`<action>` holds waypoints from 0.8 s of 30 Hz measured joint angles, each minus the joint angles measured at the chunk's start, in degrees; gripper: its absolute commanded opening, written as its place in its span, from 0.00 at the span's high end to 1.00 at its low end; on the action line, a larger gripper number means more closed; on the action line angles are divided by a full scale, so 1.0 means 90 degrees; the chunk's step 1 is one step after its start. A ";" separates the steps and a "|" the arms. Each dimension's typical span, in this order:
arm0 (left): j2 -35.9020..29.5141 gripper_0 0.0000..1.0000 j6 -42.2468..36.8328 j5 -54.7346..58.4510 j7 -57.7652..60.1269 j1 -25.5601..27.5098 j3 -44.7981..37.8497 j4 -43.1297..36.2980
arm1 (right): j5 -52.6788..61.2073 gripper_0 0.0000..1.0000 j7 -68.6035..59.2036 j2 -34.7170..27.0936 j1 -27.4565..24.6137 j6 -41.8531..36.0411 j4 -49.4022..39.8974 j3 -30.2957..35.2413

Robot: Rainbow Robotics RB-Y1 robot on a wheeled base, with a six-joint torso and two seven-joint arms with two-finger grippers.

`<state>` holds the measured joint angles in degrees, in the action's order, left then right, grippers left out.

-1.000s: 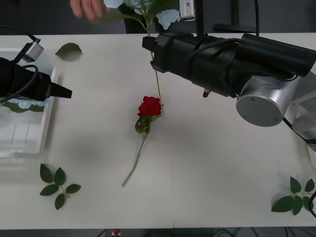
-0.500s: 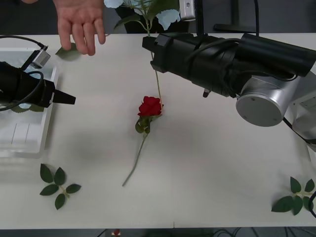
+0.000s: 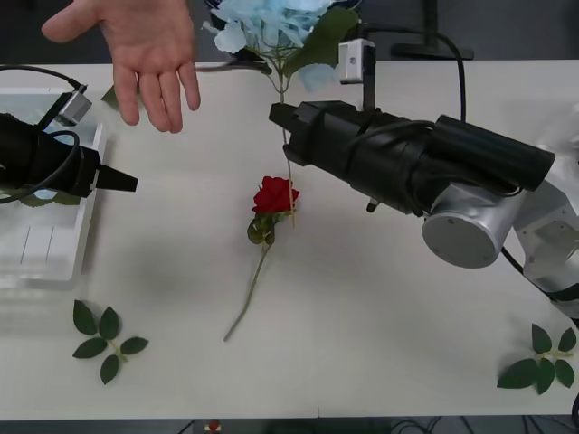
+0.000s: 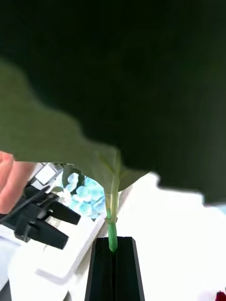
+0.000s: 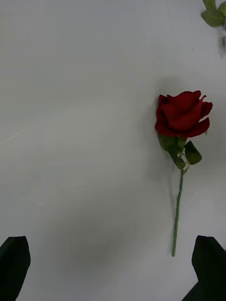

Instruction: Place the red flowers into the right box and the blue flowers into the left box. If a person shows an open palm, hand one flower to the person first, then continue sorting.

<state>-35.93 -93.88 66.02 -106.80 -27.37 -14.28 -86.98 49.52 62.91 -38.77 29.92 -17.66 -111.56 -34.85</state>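
Note:
A person's hand (image 3: 149,50) reaches in over the table's far left with its palm open and fingers spread. My right gripper (image 3: 282,119) is shut on the thin stem of a blue flower (image 3: 276,20), holding the pale bloom upright over the far middle of the table. The right wrist view has the black fingers (image 4: 101,270) closed on the green stem (image 4: 112,235). One red flower (image 3: 275,194) lies mid-table, its stem pointing toward me. My left gripper (image 3: 118,179) hovers open by the left box (image 3: 54,262), which holds blue flowers (image 4: 84,195). The right box is out of view.
Loose green leaf sprigs lie at the front left (image 3: 107,330) and the front right (image 3: 543,357). A single leaf (image 3: 110,92) sits beside the hand. The left wrist view looks down on the red rose (image 5: 182,115) on bare white table.
The person's hand has come forward over the table and opened its palm. My right arm has drawn back and lower, bringing the blue bloom into view. The left gripper shifted slightly.

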 measured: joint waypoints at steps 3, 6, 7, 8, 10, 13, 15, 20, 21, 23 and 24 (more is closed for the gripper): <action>0.0000 0.00 0.0000 0.0000 0.0000 0.0000 0.0000 0.0000 | -0.0029 1.00 0.0000 0.0002 -0.0039 -0.0135 -0.0003 0.0035; 0.0000 0.00 0.0000 0.0000 0.0000 0.0000 0.0000 0.0000 | -0.0029 1.00 0.0000 -0.0008 -0.0023 -0.0084 -0.0003 0.0142; 0.0000 0.00 0.0000 0.0000 0.0000 0.0000 0.0000 0.0000 | -0.0029 1.00 0.0000 -0.0040 0.0010 -0.0086 -0.0003 0.0193; 0.0000 0.00 0.0000 0.0000 0.0000 0.0000 0.0000 0.0000 | -0.0029 1.00 0.0000 -0.0107 0.0073 -0.0086 -0.0003 0.0238; 0.0000 0.00 0.0000 0.0000 0.0000 0.0000 0.0000 0.0000 | -0.0029 1.00 0.0000 -0.0294 0.0276 -0.0086 -0.0003 0.0297; 0.0000 0.00 0.0000 0.0000 0.0000 0.0000 0.0000 0.0000 | -0.0039 1.00 -0.0008 -0.0538 0.0678 -0.0086 -0.0003 0.0376; 0.0000 0.00 0.0000 0.0000 0.0000 0.0000 0.0000 0.0000 | -0.0244 1.00 -0.0038 -0.0610 0.0940 -0.0087 -0.0002 0.0511; 0.0000 0.00 0.0000 0.0000 0.0000 0.0000 0.0000 0.0000 | -0.0926 1.00 -0.0406 -0.0604 0.1448 -0.0095 0.0092 0.0894; 0.0000 0.00 0.0000 0.0000 0.0000 0.0000 0.0000 0.0000 | -0.1128 1.00 -0.0666 -0.0584 0.1576 -0.0133 0.0169 0.0912; 0.0000 0.00 0.0000 0.0000 0.0000 0.0000 0.0000 0.0000 | -0.1558 1.00 -0.1238 -0.0486 0.1864 -0.0436 0.0377 0.0906; 0.0000 0.00 0.0000 0.0000 0.0000 0.0000 0.0000 0.0000 | -0.1744 1.00 -0.1460 -0.0410 0.2018 -0.0623 0.0505 0.0902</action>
<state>-35.93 -93.88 66.01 -106.80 -27.37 -14.28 -86.98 33.83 49.77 -42.46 48.09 -23.27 -107.01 -26.74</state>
